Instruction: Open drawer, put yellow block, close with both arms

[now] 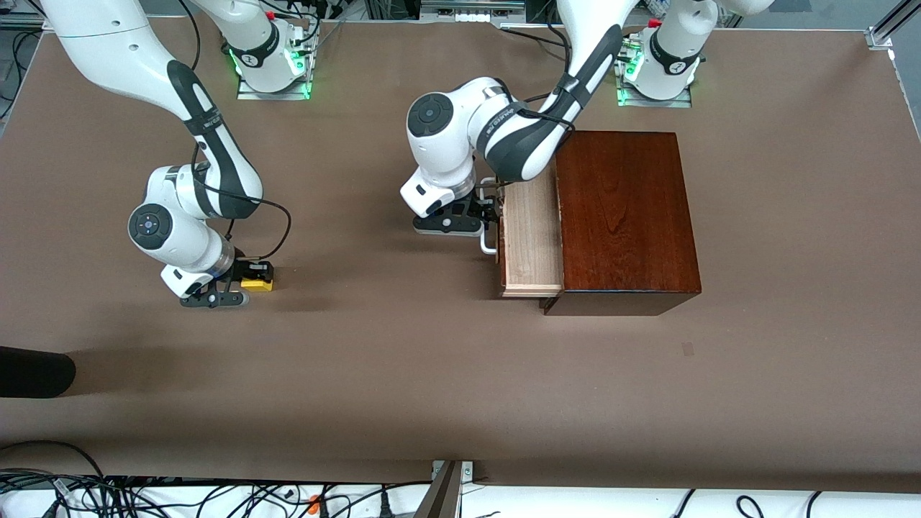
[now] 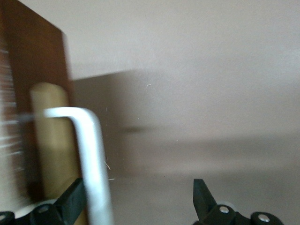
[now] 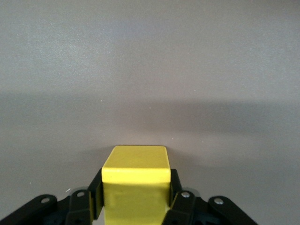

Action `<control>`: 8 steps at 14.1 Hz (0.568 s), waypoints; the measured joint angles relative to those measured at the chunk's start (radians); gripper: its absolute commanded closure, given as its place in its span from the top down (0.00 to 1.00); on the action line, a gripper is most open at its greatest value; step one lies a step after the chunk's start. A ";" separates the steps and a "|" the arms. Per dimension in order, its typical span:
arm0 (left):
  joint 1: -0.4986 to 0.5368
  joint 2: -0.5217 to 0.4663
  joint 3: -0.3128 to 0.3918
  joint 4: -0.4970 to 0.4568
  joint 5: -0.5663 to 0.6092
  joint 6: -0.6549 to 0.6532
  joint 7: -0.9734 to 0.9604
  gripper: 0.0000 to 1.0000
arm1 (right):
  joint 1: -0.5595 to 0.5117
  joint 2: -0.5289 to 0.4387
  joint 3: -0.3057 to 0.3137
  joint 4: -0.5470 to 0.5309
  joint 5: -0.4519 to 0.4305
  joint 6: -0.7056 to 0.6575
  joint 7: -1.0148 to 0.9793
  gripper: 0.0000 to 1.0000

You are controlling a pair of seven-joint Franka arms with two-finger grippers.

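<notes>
The yellow block (image 1: 257, 283) (image 3: 136, 176) is low at the brown table, toward the right arm's end, with my right gripper (image 1: 253, 278) (image 3: 136, 185) shut on its two sides. The reddish-brown box (image 1: 626, 216) stands toward the left arm's end. Its pale wood drawer (image 1: 532, 234) is pulled partly out. My left gripper (image 1: 486, 208) (image 2: 138, 201) is open at the drawer's front. The white handle (image 1: 489, 246) (image 2: 91, 154) runs between its fingers, close to one finger (image 2: 70, 204) and apart from the other. The dark drawer front (image 2: 40, 70) shows beside the handle.
A black rounded object (image 1: 32, 372) lies at the table's edge toward the right arm's end, nearer the camera. Cables (image 1: 180, 496) run along the nearest table edge. Bare brown tabletop (image 1: 374, 324) spreads between the block and the box.
</notes>
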 measured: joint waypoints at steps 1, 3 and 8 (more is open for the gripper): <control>-0.003 -0.006 -0.001 0.001 0.017 -0.006 0.000 1.00 | 0.000 0.000 0.000 0.001 0.000 0.001 0.000 0.23; -0.004 -0.005 -0.002 -0.001 0.038 -0.017 0.000 1.00 | 0.000 -0.003 0.000 0.008 0.000 0.004 -0.001 0.23; -0.001 -0.033 -0.002 0.023 0.039 -0.044 0.000 1.00 | 0.000 -0.034 0.000 0.095 -0.001 -0.124 -0.003 0.23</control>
